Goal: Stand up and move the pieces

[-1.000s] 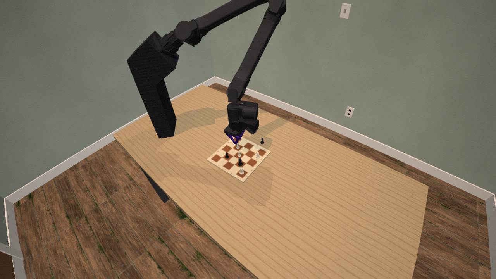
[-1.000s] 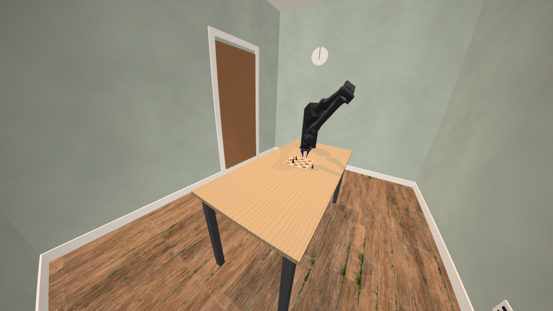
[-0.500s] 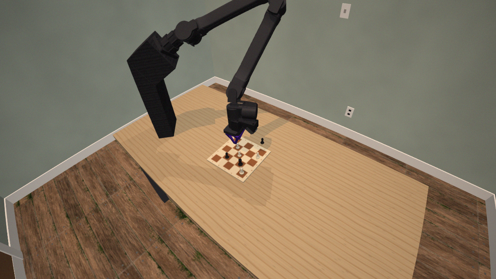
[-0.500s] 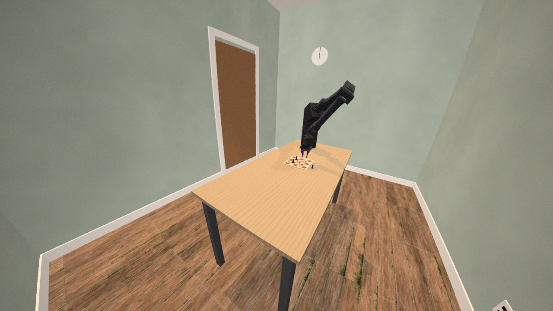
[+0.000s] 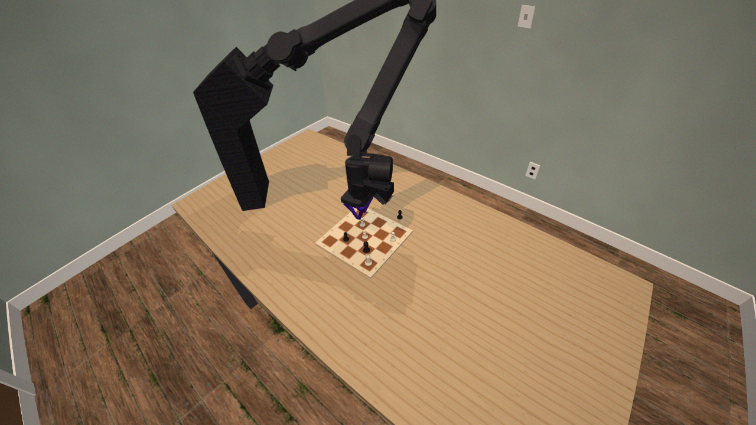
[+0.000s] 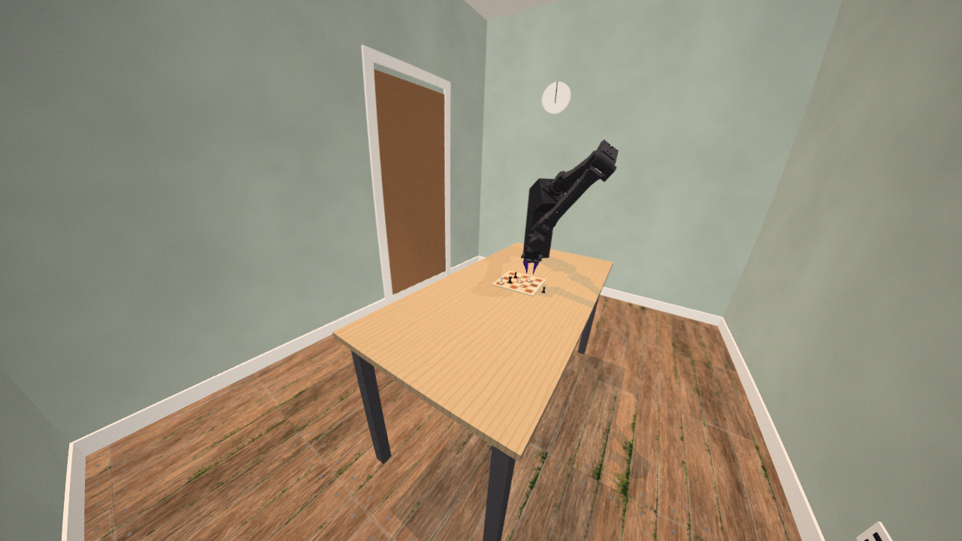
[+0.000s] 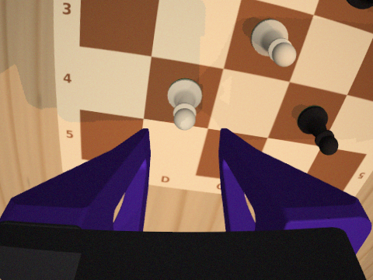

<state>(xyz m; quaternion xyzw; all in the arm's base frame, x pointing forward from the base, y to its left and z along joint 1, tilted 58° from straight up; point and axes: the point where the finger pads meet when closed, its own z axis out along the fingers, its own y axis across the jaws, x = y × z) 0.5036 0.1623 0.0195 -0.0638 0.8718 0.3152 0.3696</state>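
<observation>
White pawn (image 7: 183, 101), apparently on D4, stands just ahead of the empty, part-open gripper (image 7: 183, 142); descending off-centre, 1 finger (image 7: 136, 161) could tip it toward the neighbouring white pawn (image 7: 273, 46).

Arm (image 6: 561, 194) hangs over chessboard (image 6: 519, 283) on table's (image 6: 457, 349) far end; door (image 6: 411, 181) in the left wall.

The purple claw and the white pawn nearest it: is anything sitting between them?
Nothing stands there. In the wrist view, only a bare light square of the board separates the open claw from the white pawn.
</observation>
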